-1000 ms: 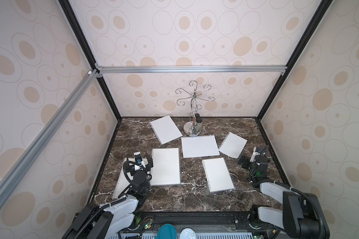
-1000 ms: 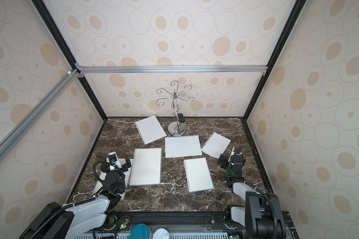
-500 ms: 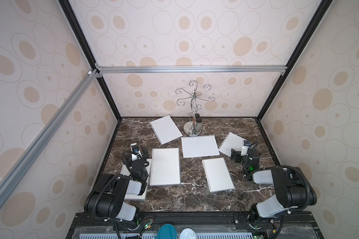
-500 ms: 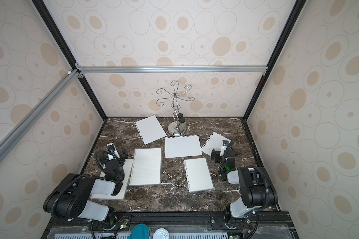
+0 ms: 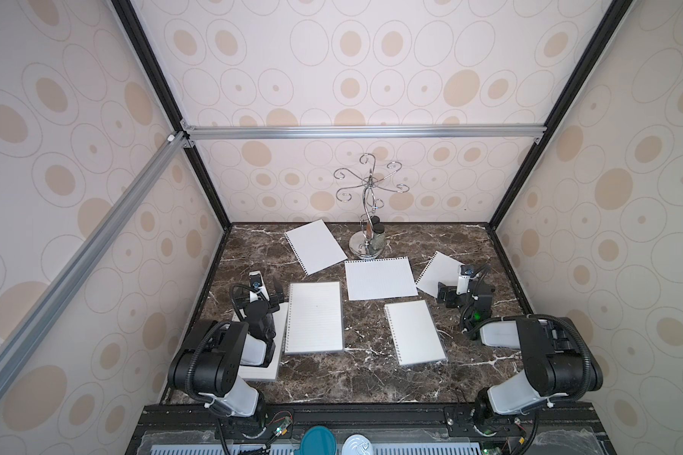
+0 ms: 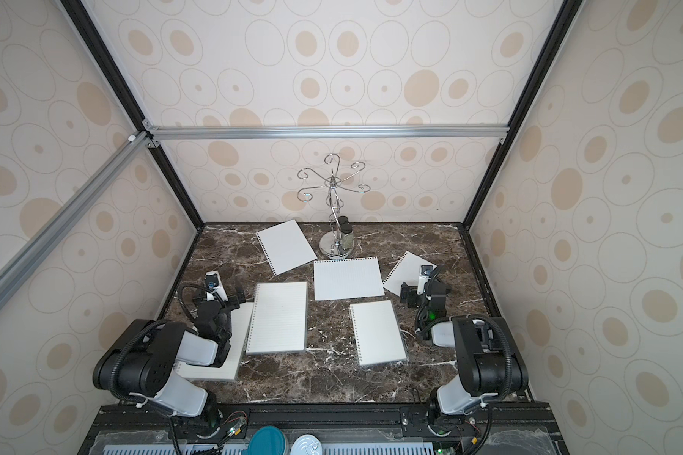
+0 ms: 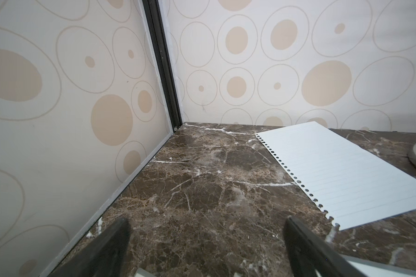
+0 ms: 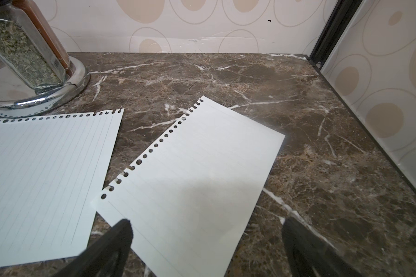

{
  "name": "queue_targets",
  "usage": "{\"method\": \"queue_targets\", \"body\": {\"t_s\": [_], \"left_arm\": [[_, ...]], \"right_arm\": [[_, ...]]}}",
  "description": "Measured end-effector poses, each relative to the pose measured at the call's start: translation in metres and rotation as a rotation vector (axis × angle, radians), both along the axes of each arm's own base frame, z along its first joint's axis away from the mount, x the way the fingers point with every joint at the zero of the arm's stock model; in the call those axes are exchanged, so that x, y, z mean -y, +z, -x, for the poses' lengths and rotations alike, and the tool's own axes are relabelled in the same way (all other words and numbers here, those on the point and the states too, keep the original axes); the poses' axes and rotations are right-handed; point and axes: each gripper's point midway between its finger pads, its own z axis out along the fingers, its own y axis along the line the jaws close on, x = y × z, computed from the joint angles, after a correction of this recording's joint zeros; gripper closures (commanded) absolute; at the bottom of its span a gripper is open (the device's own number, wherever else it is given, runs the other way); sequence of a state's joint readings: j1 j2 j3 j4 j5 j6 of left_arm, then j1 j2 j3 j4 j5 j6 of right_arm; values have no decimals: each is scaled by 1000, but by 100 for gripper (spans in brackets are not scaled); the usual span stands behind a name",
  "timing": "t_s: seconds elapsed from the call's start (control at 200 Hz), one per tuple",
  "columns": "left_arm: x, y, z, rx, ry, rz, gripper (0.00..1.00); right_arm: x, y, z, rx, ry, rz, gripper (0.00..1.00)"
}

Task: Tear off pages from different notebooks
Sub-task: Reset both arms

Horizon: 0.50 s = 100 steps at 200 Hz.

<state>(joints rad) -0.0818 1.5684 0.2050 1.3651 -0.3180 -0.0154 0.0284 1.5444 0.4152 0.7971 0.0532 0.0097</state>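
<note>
Six paper things lie flat on the table [image 5: 371, 378]. Toward the back are three loose pages, each with a row of holes along one edge. The left page [image 5: 315, 246] lies askew at the far left. The middle page [image 5: 379, 277] has its holed edge just beside the base of the stand [image 5: 365, 246]. The right page [image 8: 197, 172] lies askew, its left corner touching the middle page. A jar [image 8: 22, 48] of green herbs stands on the stand's base. Nearer the front lie three notebooks, all showing white paper. The middle notebook [image 5: 314, 317] is lined, with its coil on the left edge. The right notebook [image 5: 414, 333] lies well apart from it and slightly turned, coil also on the left. The left notebook [image 5: 260, 370] is just beside the middle one and largely covered by the left arm [image 5: 213, 362]. The left gripper [image 7: 207, 223] hangs low just past the far end of the left notebook, jaws spread wide with nothing between them. Bare marble is below it, and it is aimed at the rear left corner. The left page lies ahead of it, off to its right and apart from it. The right gripper [image 8: 207, 223] is likewise spread wide and holds nothing. It sits low at the near corner of the right page, one finger [image 8: 111, 242] above the paper and the other above marble. Whether either finger touches cannot be told.
</note>
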Motion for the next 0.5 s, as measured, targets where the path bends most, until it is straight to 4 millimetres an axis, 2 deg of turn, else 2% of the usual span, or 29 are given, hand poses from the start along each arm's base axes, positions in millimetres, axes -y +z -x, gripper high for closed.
{"method": "queue_targets", "body": {"t_s": [0.11, 0.5], "left_arm": [[1, -9, 3, -22, -11, 4, 0], [9, -5, 1, -5, -58, 11, 0]], "right_arm": [[0, -1, 1, -5, 0, 0, 0], [0, -1, 1, -5, 0, 0, 0]]}}
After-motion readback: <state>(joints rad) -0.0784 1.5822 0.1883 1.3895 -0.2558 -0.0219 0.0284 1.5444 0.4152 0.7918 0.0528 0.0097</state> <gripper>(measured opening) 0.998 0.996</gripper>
